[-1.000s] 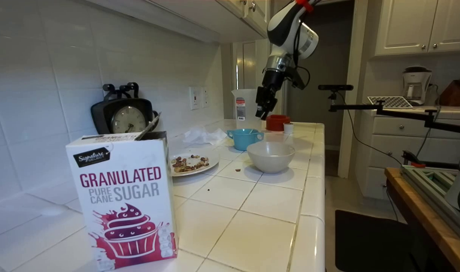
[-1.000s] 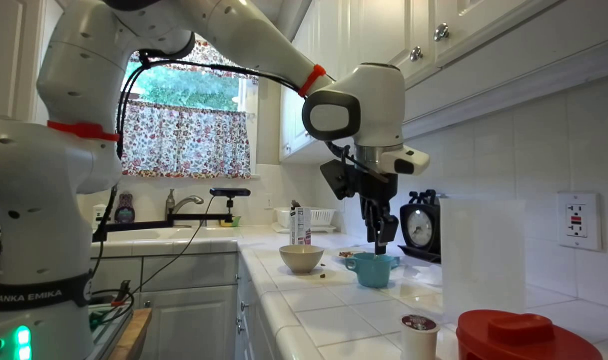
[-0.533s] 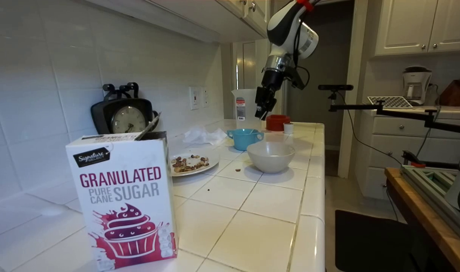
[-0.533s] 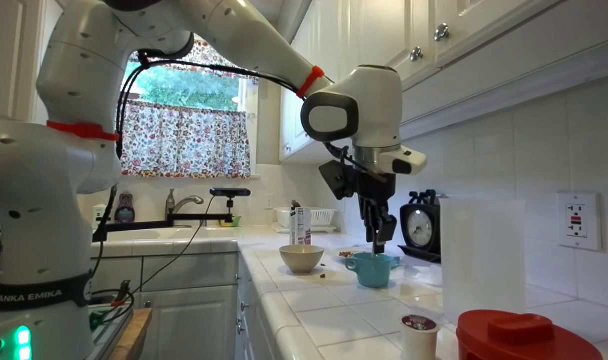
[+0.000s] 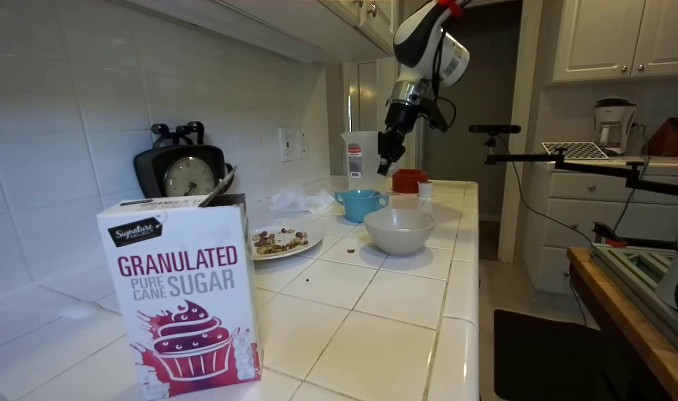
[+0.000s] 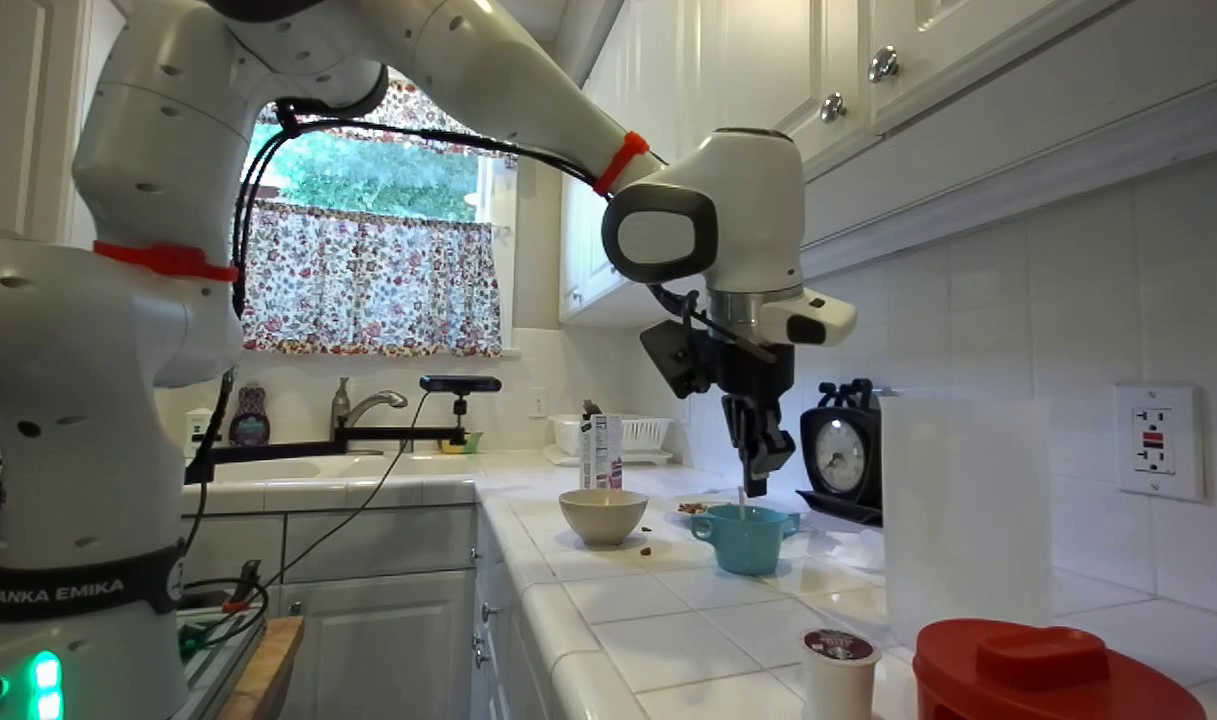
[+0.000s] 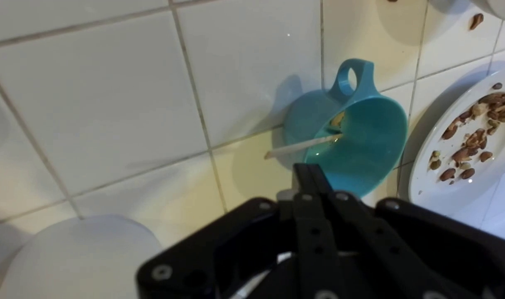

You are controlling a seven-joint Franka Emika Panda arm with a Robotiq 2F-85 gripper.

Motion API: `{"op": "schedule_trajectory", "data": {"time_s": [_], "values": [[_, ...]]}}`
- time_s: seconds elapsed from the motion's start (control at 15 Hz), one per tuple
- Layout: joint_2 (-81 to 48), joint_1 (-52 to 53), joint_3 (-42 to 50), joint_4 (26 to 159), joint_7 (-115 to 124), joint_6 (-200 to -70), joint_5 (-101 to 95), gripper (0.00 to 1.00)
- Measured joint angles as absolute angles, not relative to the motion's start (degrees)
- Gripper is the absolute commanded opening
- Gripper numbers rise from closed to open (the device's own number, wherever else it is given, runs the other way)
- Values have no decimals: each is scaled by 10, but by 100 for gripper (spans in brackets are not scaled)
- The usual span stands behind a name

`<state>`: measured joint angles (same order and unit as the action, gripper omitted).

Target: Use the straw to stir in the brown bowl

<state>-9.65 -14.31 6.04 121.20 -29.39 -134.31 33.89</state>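
Note:
The straw (image 7: 300,146) is pale and thin and leans in the light blue cup (image 7: 366,149); its upper end sticks out over the rim. It also shows in an exterior view (image 6: 741,503), rising from the cup (image 6: 753,545). My gripper (image 7: 306,166) points down just above the cup. Its fingertips are together with nothing seen between them; the straw lies beside them, apart in the wrist view. The gripper also shows in both exterior views (image 5: 383,170) (image 6: 756,490). The brown bowl is in view.
The brown bowl (image 5: 399,233) stands near the cup by the counter edge. A plate with nuts (image 5: 286,253), crumpled paper (image 5: 302,200), a translucent pitcher (image 6: 968,520), a red lidded container (image 6: 1048,670), a small white pod (image 6: 840,680) and a sugar box (image 5: 183,301) also stand on the counter.
The fingers have closed from apart to together, and the hand has shifted only slightly. The straw now shows beside the fingertips, at their left in an exterior view. The cup has not moved.

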Motion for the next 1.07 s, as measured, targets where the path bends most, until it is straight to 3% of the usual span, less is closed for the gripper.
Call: {"op": "schedule_trajectory", "data": {"time_s": [0.07,0.13,0.73,0.87,1.07], "values": [[-97,-143,60,1212,-294,-1344,339,9],[-97,-143,60,1212,-294,-1344,339,28],[-93,-143,65,1212,-286,-1375,342,93],[-84,-143,68,1221,-273,-1394,345,100],[-56,-138,65,1268,-238,-1427,348,96]]}}
